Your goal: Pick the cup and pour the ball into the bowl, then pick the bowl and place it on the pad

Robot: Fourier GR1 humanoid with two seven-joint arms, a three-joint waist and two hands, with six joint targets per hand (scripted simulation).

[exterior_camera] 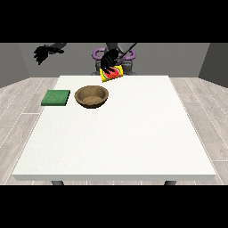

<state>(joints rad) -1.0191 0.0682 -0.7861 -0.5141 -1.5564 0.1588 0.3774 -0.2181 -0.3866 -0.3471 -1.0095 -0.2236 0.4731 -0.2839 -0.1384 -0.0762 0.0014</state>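
Hand at view's right [109,58] grips yellow cup [111,73], tilted, above table's [120,133] far edge. Brown bowl [91,96] beside green pad [56,97]. Other hand [43,53] raised, fingers extended, empty.

We see table [133,133]: white, matt, smooth | bowl [91,96]: brown, wood-like, matt | pad [56,98]: green, matt, faintly rough | cup [111,73]: yellow and red, plastic-looking, slightly glossy | floor [18,107]: pale wood planks

You had the yellow-red cup [111,73] tilted, lifted above the far edge; brown bowl [91,96] upright beside the flat green pad [56,97].
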